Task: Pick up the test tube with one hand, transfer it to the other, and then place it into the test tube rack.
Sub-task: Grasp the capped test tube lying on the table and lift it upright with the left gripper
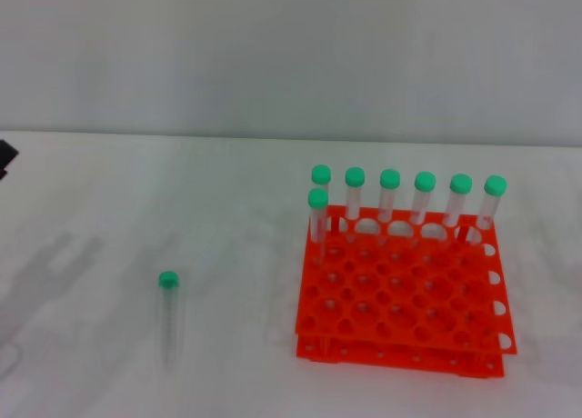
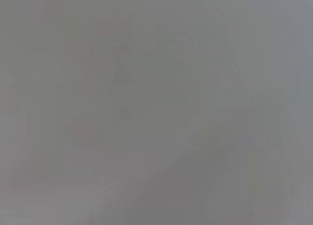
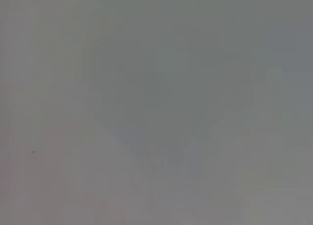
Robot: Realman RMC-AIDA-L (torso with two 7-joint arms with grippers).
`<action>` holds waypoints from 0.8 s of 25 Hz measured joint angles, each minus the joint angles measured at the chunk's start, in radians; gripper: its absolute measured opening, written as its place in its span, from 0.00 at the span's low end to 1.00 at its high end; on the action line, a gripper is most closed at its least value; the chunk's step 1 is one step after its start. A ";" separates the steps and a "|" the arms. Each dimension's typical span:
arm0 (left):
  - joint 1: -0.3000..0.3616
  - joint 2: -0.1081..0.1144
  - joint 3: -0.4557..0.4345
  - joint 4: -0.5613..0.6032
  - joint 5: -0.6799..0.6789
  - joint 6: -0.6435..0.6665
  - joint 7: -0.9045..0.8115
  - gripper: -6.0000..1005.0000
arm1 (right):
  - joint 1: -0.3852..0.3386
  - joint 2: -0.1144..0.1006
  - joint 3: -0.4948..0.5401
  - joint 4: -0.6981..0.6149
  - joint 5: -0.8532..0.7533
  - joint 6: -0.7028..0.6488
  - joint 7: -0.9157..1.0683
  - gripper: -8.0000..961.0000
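A lone test tube [image 1: 169, 316] lies flat on the white table [image 1: 109, 200], its green cap pointing away from the robot, well apart from the orange test tube rack [image 1: 400, 300] to its right. Seven capped tubes [image 1: 406, 200] already stand in the rack, six along the far row and one just in front at the left end; the nearer holes are open. Neither gripper is in sight: only a dark sliver at the left edge of the head view hints at the left arm, and both wrist views show nothing but featureless grey, so though both grippers are open, it cannot be told how far each sits from the tube. The tube looks light, rigid and smooth, likely to roll or slip under a careless pinch. A grasp across the clear body just below the cap seems soundest, leaving the lower length free for the handover.
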 joint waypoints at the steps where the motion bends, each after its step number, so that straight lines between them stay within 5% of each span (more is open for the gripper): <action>1: 0.004 0.008 -0.002 0.033 0.041 -0.019 -0.045 0.86 | 0.000 0.000 0.000 0.000 0.000 0.000 0.000 0.89; 13: -0.018 0.086 -0.014 0.214 0.322 -0.083 -0.315 0.86 | 0.004 0.001 0.000 0.000 0.000 0.004 0.000 0.89; 20: -0.057 0.095 -0.173 0.417 0.736 -0.085 -0.633 0.86 | 0.003 0.002 0.000 0.000 0.000 0.001 0.000 0.89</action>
